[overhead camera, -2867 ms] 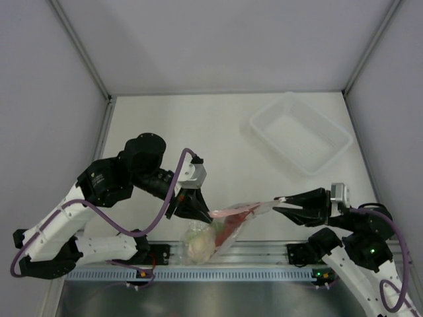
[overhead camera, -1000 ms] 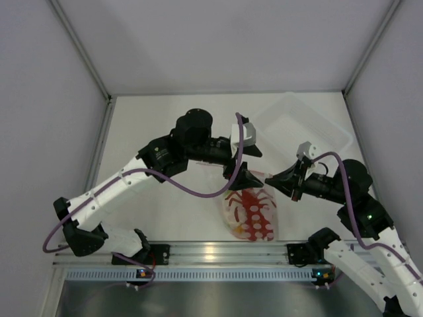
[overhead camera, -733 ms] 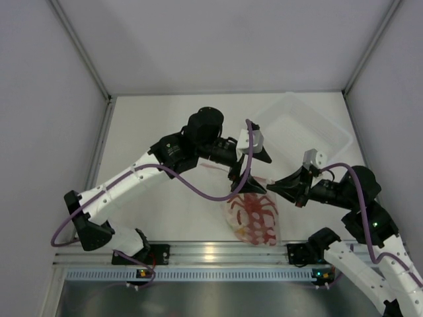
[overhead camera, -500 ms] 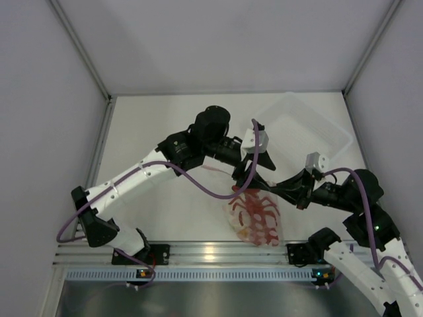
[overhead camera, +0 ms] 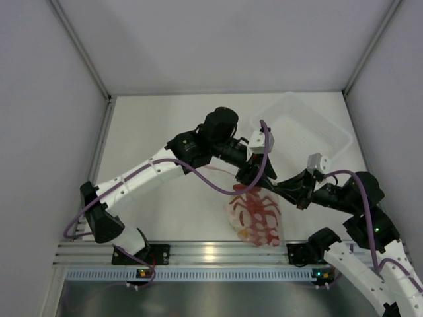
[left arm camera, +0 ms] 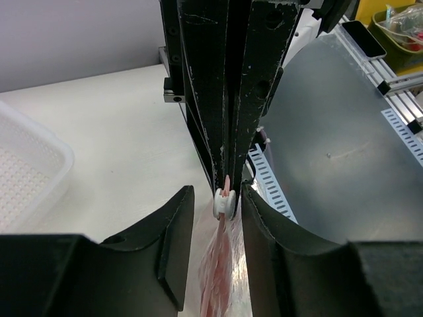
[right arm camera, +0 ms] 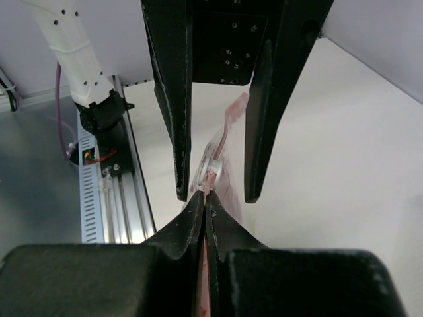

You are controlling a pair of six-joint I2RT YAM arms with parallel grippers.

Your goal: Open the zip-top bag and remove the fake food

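The zip-top bag [overhead camera: 254, 218] hangs above the table's near edge, and the fake food shows through it as a red lobster [overhead camera: 258, 212]. My right gripper [overhead camera: 280, 187] is shut on the bag's pink zip strip [right arm camera: 228, 122], pinching it just behind the white slider [right arm camera: 210, 170]. The left gripper [left arm camera: 217, 193] faces the right one head-on. Its jaws stand apart, one on each side of the slider [left arm camera: 225, 202], the right finger almost touching it and the left finger a gap away. In the right wrist view the left fingers [right arm camera: 177, 112] flank the strip.
A rigid clear tray [overhead camera: 291, 100] stands at the back right, and its corner [left arm camera: 46, 148] shows in the left wrist view. An aluminium rail [overhead camera: 211, 251] runs along the near edge under the bag. Grey walls close in both sides and the back.
The left arm has swung right to the top of the bag, and its jaws have opened around the slider. The right gripper has shut on the strip, shifted slightly back.
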